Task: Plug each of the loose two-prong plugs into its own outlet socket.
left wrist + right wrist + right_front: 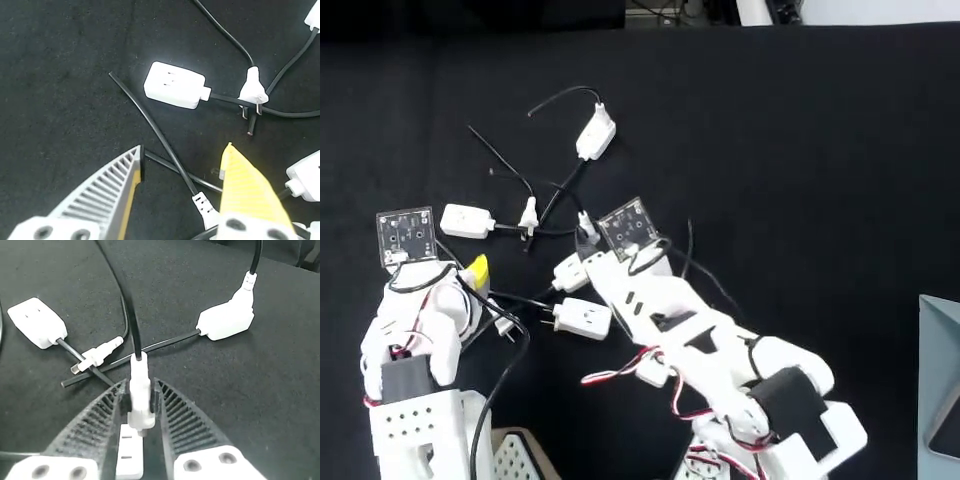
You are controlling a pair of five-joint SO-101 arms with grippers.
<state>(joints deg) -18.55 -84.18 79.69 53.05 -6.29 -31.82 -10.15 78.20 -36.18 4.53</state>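
The black table (840,150) lies open across its right half and along its far side. All cords and sockets crowd the left-centre, close in front of both arms. A grey box (940,380) stands at the right edge, well apart from them.

The right pincer (140,384) is closed on a white 2-prong plug (139,400), pressing its body from both sides. The plug's long axis runs along the fingers, with the cord end pointing away from the arm. The prong end sits just over the slotted face of a white socket (128,455) lying between the finger bases. Whether the prongs are in the slots I cannot tell.

A loose plug (252,90) lies on the table with its prongs pointing toward the near side. Just beside it is a flat socket (175,85), whose long axis runs left to right across the table and whose cord leaves toward that plug. A far socket (596,133) lies apart, toward the back.

The left pincer (184,147) is spread wide and holds nothing. It hangs over crossing black cords (160,135), near the flat socket but not touching it.
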